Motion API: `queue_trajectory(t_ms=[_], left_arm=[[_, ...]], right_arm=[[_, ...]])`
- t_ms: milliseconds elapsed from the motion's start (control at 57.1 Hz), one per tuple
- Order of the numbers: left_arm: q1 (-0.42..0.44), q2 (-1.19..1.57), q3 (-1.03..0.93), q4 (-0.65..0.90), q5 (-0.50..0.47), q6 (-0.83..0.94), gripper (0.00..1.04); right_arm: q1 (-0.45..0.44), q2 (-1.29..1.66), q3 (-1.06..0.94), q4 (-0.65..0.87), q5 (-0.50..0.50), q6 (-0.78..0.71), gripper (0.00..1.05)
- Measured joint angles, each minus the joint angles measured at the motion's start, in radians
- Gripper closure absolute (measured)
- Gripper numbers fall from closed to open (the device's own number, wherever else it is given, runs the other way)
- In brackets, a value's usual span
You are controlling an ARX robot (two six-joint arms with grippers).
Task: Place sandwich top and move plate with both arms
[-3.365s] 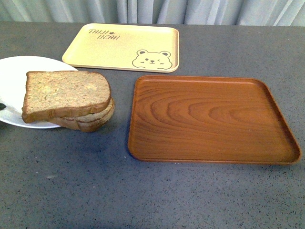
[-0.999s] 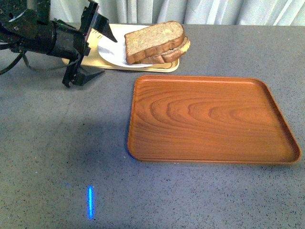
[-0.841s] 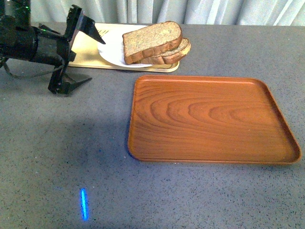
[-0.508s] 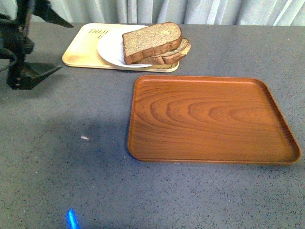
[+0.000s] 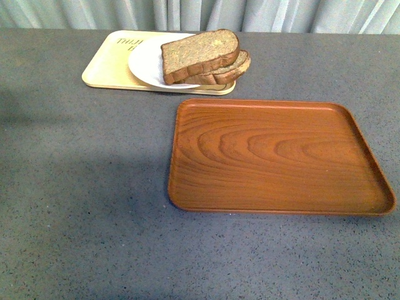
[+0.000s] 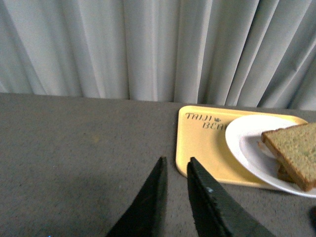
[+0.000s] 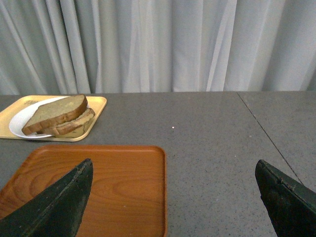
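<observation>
The sandwich top [image 5: 199, 52], a thick speckled brown slice, lies on a lower slice on the white plate [image 5: 147, 65], which rests on the pale yellow bear-printed tray [image 5: 106, 69] at the back left. Neither arm shows in the front view. In the left wrist view my left gripper [image 6: 176, 167] is shut and empty, above the table, short of the yellow tray [image 6: 202, 148]; the plate [image 6: 247, 148] and the bread [image 6: 294, 150] lie beyond. In the right wrist view my right gripper [image 7: 173, 173] is wide open and empty; the sandwich top [image 7: 54, 112] lies far off.
A brown wood-grain tray [image 5: 275, 156], empty, lies right of centre on the grey table [image 5: 81, 187]; it also shows in the right wrist view [image 7: 118, 182] under the open fingers. Grey curtains [image 5: 200, 12] hang behind the table's far edge.
The plate with the sandwich went from the table's left side onto the yellow tray. My left arm then drew back to the left and out of the front view.
</observation>
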Motion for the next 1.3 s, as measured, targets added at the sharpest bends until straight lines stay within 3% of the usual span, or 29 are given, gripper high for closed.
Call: queue_trajectory(t_ms=[421,543,1297], left_arm=[[0.0,-0.34,-0.203,-0.14,0.0,0.014,1.03],[0.0,-0.506,-0.221,-0.296,0.0,0.016,1.03],[0.0,-1.109,-0.319,-0.774,0.0,0.017,1.03]], right_arm=[[0.0,0.0,0.0,0.0,0.0,0.0,0.09],[0.0,0.0,0.0,0.0,0.0,0.0,0.09],[0.0,0.0,0.0,0.0,0.0,0.0,0.09]])
